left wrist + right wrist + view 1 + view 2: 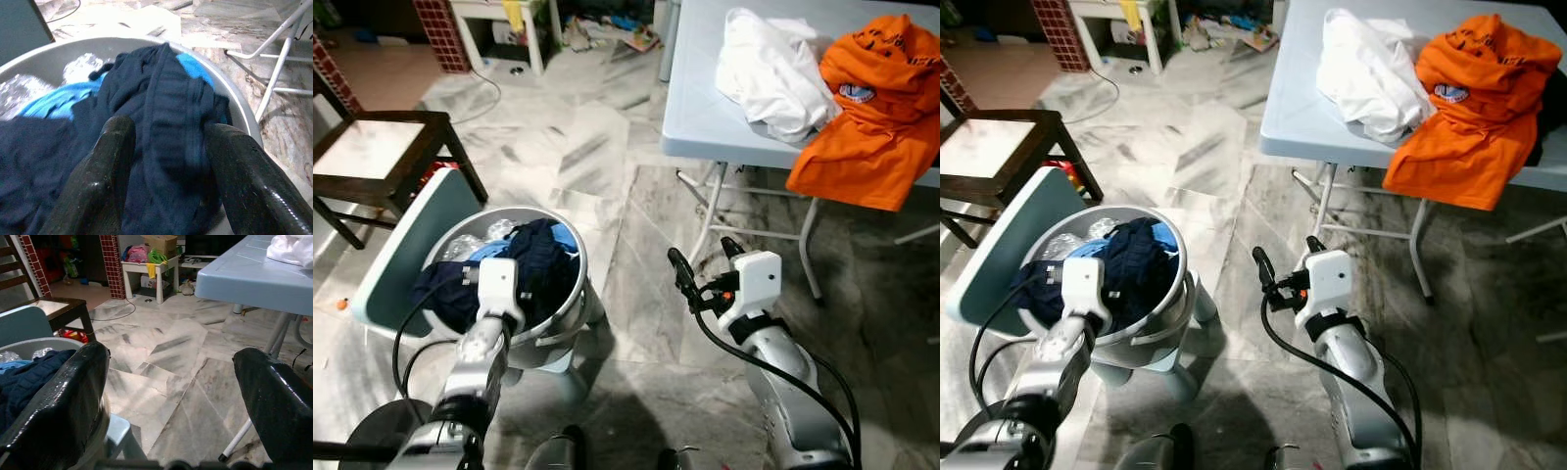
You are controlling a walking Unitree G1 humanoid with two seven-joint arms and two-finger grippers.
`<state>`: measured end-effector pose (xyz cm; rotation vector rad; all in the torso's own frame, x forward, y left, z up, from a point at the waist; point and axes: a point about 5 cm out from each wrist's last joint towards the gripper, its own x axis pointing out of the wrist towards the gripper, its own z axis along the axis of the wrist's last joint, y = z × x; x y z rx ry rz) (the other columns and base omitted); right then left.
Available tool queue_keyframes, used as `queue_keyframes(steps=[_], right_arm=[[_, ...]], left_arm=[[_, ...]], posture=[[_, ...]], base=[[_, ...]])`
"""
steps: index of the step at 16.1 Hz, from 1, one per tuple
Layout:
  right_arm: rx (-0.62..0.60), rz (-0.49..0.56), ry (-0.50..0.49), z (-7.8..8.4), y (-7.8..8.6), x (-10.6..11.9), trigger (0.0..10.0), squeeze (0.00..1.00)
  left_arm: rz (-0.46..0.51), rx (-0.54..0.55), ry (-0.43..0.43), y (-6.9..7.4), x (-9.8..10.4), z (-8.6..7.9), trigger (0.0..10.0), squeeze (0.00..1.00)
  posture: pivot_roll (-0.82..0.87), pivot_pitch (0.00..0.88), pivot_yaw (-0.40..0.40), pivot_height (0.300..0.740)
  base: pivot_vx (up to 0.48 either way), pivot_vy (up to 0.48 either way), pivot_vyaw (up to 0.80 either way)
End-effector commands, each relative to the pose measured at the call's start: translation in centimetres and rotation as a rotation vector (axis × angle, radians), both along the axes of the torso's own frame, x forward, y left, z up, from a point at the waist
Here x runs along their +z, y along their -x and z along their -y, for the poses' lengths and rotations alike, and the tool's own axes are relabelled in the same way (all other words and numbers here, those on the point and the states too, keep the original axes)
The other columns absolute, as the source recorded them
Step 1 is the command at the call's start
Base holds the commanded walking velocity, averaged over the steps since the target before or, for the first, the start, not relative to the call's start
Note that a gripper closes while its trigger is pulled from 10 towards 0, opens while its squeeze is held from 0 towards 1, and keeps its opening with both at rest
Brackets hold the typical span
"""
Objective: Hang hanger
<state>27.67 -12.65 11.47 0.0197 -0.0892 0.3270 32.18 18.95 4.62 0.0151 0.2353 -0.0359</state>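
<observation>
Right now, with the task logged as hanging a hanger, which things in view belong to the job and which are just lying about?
Possibly job-related (I see no hanger):
- left gripper, open over the dark blue clothes in the grey bin
- right gripper, open over the floor

Lying about:
- orange shirt and white cloth on the blue table
- wooden chair

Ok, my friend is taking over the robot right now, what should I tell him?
Left gripper: open, fingers straddling the dark blue clothes piled in the grey bin. It grips nothing yet.
Right gripper: open and empty, held above the marble floor between the bin and the table.
On the table lie a white garment and an orange shirt.
I can't spot a hanger anywhere.
Done: nothing hung so far.
Left: find the hanger, grasp it, hang it up.
</observation>
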Motion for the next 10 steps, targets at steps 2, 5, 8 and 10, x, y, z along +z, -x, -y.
queue_keyframes(steps=[2,5,8,10], right_arm=[[0.000,-0.006,0.010,0.2,0.4,0.1,10.0,0.00],[0.014,-0.024,0.015,-0.1,1.2,0.1,10.0,0.00],[0.027,-0.030,0.035,-0.1,1.8,0.4,10.0,0.00],[0.025,-0.037,0.048,0.2,1.9,0.6,10.0,0.00]], left_arm=[[-0.026,0.029,0.007,0.1,-0.4,-0.5,10.0,0.00],[-0.083,0.054,0.009,0.1,-1.1,0.0,10.0,1.00],[-0.107,0.072,0.012,-0.2,-1.3,0.3,10.0,1.00],[-0.163,0.085,-0.023,-0.3,-1.6,0.3,10.0,0.59]], posture=[[-0.07,0.237,-0.008,0.740],[-0.10,0.280,-0.034,0.740],[-0.13,0.308,-0.052,0.740],[-0.15,0.310,-0.059,0.740]], base=[[0.000,0.000,0.00],[0.000,0.000,0.00],[0.000,0.000,0.00],[0.000,0.000,0.00]])
